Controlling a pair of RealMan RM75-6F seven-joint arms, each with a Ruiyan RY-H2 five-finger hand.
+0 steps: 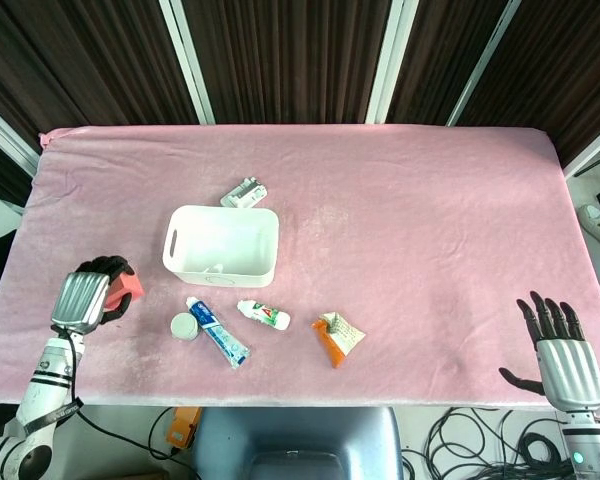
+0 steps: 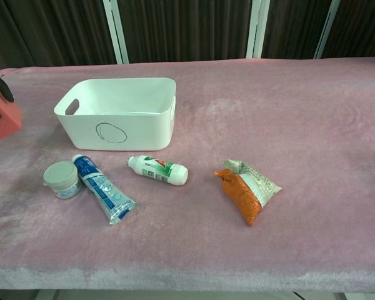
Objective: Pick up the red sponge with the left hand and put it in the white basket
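- One risk: left hand [image 1: 83,297] fingers [image 1: 108,266] only partly wrap the red sponge [image 1: 128,288]; it could slip before reaching the white basket [image 1: 221,243].
- Right hand [image 1: 565,367] fingers spread wide, holding nothing.

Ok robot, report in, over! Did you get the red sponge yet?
Left hand grips red sponge, lifted off the table. Right hand open, idle at the table's near right. White basket not yet reached; nothing blocks the way.

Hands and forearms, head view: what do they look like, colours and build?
Both alike: the left hand and right hand have ribbed silver metal backs and black fingers. Below each wrist, a white forearm with a black band; a thin black cable runs beside the left one.
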